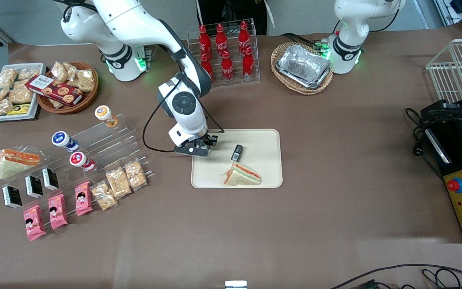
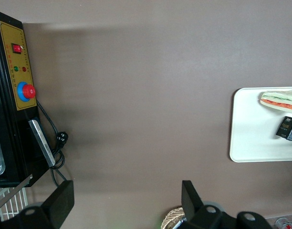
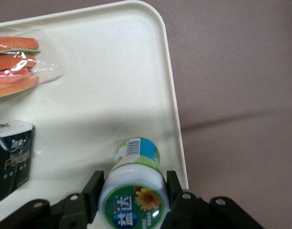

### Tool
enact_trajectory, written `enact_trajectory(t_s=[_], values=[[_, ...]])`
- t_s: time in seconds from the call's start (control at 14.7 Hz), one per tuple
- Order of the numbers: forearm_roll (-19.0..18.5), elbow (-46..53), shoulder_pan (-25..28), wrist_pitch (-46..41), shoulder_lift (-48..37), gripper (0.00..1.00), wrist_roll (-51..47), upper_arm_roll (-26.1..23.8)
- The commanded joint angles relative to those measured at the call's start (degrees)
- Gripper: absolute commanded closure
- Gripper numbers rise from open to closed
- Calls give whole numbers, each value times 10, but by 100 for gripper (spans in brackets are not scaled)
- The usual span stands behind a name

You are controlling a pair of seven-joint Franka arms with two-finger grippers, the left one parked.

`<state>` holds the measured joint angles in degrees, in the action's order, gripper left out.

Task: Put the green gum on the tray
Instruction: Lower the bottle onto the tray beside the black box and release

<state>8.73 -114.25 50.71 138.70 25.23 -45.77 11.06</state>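
Observation:
The green gum point(image 3: 134, 191), a white bottle with a green-rimmed lid bearing a flower, stands upright between my right gripper's fingers point(image 3: 95, 185). The gripper point(image 3: 134, 183) is shut on it, over the cream tray point(image 3: 112, 71) close to the rim. I cannot tell whether the bottle's base touches the tray. In the front view the gripper point(image 1: 203, 149) is over the tray's point(image 1: 261, 138) edge toward the working arm's end, and it hides the gum.
A wrapped sandwich point(image 1: 242, 176) and a small black pack point(image 1: 237, 152) lie on the tray. An acrylic stand toward the working arm's end holds blue-lidded point(image 1: 63, 139), red-lidded point(image 1: 80, 159) and orange-lidded point(image 1: 104, 114) bottles. A cola rack point(image 1: 225, 52) and a foil-tray basket point(image 1: 302, 66) stand farther from the camera.

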Motion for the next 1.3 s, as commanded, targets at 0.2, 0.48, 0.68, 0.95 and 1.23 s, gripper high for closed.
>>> enact_trajectory(t_s=[0.2, 0.48, 0.68, 0.95, 1.23], values=[[10, 2, 4, 14, 7, 59, -2, -2], [10, 3, 3, 14, 7, 10, -3, -3], [10, 4, 0, 9, 1, 1, -2, -2], [9, 4, -10, -23, -39, 0, 9, 6], [4, 7, -46, -105, -121, 0, 104, 36]])
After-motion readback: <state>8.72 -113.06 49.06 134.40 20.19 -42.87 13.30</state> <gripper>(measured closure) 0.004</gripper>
